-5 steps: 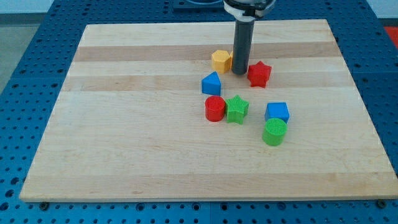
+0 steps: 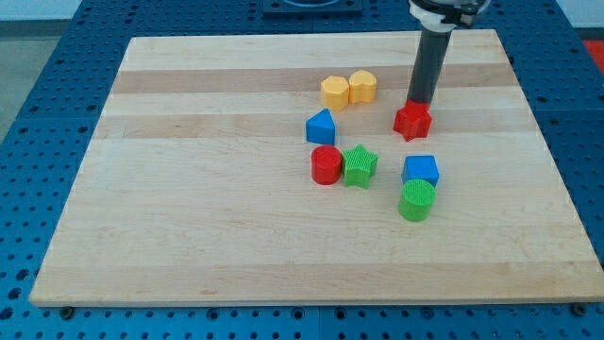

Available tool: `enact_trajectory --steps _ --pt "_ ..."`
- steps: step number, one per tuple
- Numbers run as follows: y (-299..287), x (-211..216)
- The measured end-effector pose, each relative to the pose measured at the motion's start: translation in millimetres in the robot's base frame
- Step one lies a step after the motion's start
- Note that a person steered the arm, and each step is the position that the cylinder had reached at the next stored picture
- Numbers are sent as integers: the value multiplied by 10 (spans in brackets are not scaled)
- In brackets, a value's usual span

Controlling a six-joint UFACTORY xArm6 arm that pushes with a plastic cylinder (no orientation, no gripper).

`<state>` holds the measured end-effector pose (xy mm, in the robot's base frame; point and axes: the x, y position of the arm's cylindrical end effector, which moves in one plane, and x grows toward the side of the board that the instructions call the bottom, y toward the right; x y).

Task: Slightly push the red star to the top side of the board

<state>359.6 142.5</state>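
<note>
The red star [image 2: 412,121] lies right of the board's centre, in the upper half. My tip [image 2: 420,99] stands just above the star's top edge, touching or nearly touching it. The dark rod rises from there to the view's top.
Two yellow blocks [image 2: 334,92] [image 2: 362,86] sit side by side left of the tip. A blue block [image 2: 321,127], a red cylinder [image 2: 326,165] and a green star [image 2: 360,165] lie lower left of the red star. A blue cube [image 2: 421,171] and a green cylinder [image 2: 416,200] lie below it.
My tip has moved right, from between a yellow block and the red star to the star's top side. The red star has shifted right and a little down. A second yellow block now shows.
</note>
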Motion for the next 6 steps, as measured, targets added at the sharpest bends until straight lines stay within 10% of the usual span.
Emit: enact_trajectory --steps 6 --pt "-309 108"
